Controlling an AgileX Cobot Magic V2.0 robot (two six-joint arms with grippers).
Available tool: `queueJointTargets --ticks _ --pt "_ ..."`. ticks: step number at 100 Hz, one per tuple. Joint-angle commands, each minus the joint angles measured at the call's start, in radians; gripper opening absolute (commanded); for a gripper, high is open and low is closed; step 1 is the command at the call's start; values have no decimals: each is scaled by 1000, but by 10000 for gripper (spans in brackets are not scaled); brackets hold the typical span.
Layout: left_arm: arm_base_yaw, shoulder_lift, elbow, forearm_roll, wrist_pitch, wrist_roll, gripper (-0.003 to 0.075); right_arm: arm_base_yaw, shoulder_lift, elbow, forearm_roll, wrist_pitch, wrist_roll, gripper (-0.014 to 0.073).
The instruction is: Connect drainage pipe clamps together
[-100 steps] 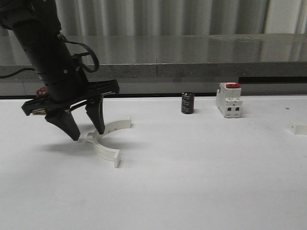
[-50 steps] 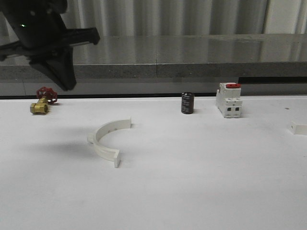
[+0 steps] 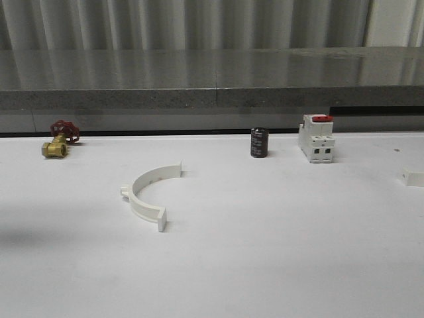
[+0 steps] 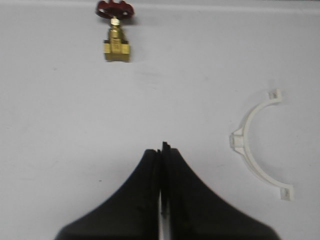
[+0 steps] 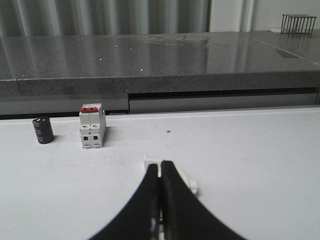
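One white half-ring drainage pipe clamp lies flat on the white table, left of centre, its open side facing right. It also lies in the left wrist view, well off to the side of my left gripper, which is shut on nothing above bare table. A second white clamp piece sits at the table's far right edge. In the right wrist view this clamp lies on the table just beyond my right gripper, partly hidden by the fingers, which are shut and empty.
A brass valve with a red handle sits at the back left, also in the left wrist view as the valve. A black cylinder and a white red-topped breaker stand at the back centre-right. A grey ledge runs behind the table.
My left arm has risen from beside the left clamp and left the front view. Its fingers were open a second ago and are shut now. The clamp has not moved.
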Motion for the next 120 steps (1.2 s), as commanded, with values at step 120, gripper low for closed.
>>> queueJointTargets --ticks 120 --pt "95 -1271 697 18 -240 41 -21 -6 272 -324 4 265 -8 -65"
